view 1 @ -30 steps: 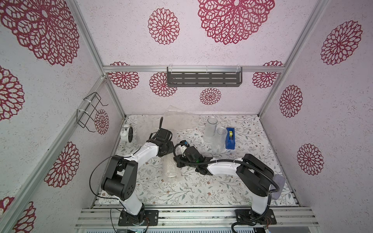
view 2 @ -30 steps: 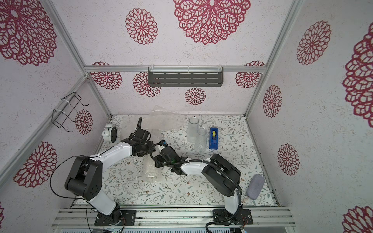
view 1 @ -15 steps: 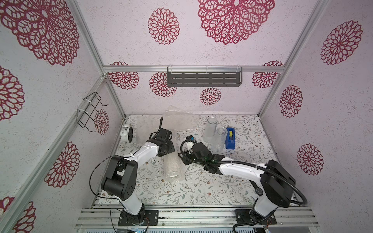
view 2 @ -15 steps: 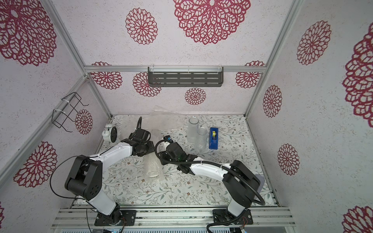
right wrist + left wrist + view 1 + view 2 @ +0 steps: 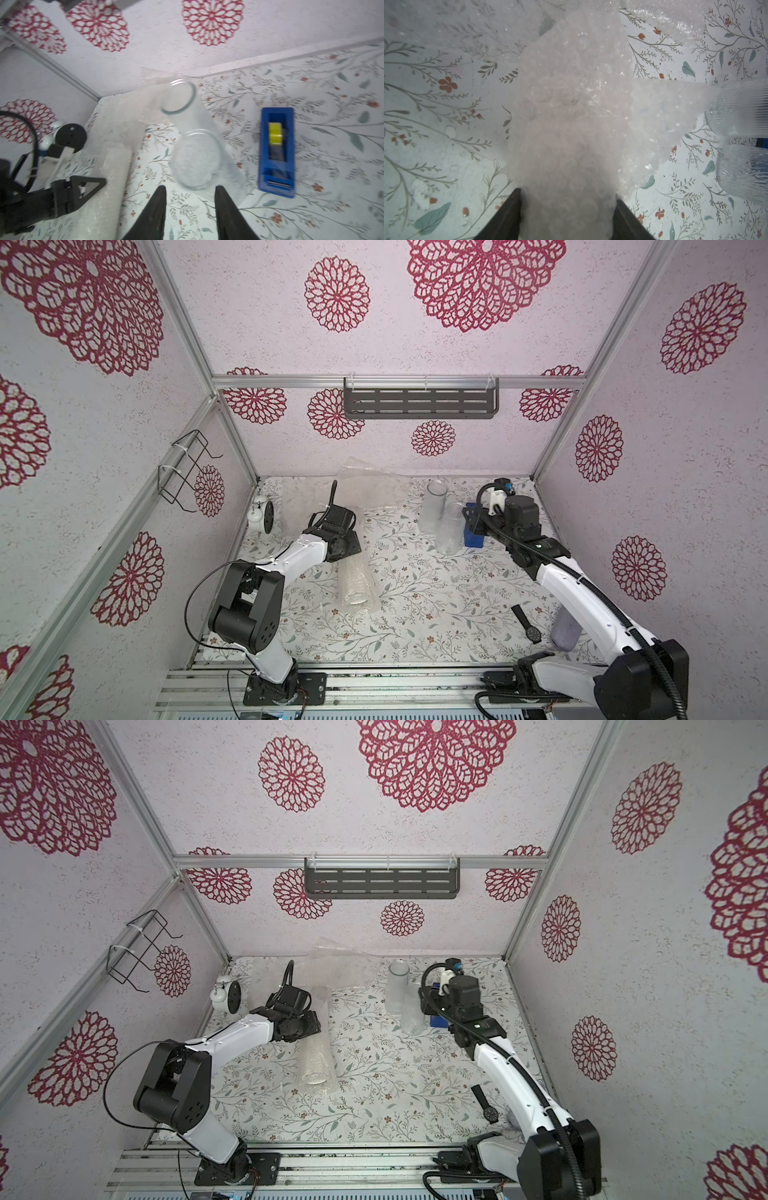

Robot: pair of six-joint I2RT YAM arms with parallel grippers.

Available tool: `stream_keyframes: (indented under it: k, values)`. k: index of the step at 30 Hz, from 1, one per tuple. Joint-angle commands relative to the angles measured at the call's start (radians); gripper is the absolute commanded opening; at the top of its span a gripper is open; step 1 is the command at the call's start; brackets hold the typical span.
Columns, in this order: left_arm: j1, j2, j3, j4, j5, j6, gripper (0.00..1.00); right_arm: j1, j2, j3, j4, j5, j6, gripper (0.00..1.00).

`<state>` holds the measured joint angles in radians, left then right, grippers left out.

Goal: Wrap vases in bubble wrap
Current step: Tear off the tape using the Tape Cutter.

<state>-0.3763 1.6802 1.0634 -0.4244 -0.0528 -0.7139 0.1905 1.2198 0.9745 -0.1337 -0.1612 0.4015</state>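
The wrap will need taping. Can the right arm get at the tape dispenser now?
Probably yes. The right end effector is open and empty, and the dispenser lies just beside it, uncovered. Only the two glass vases stand close by.

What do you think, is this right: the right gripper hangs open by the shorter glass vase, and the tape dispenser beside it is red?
Not quite. The tape dispenser is blue, not red; the right wrist view shows it plainly. The rest holds: the right gripper hangs open by the shorter glass vase, with the dispenser beside it.
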Motion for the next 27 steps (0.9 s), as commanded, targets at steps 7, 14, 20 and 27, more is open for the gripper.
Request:
stream_keyframes:
  k: [7,14,20,27]
  values:
    - [-0.023,0.0,-0.041,0.033,0.055,0.041,0.55,-0.294,0.289,0.064,-0.042,-0.342,-0.055,0.4]
    - [-0.024,-0.004,-0.046,0.045,0.067,0.042,0.55,-0.337,0.476,0.159,-0.069,-0.436,-0.132,0.4]
    - [-0.025,0.001,-0.048,0.048,0.07,0.042,0.55,-0.34,0.581,0.221,-0.067,-0.52,-0.151,0.37]
    - [-0.029,0.004,-0.048,0.045,0.07,0.036,0.55,-0.339,0.643,0.249,-0.053,-0.55,-0.154,0.35]
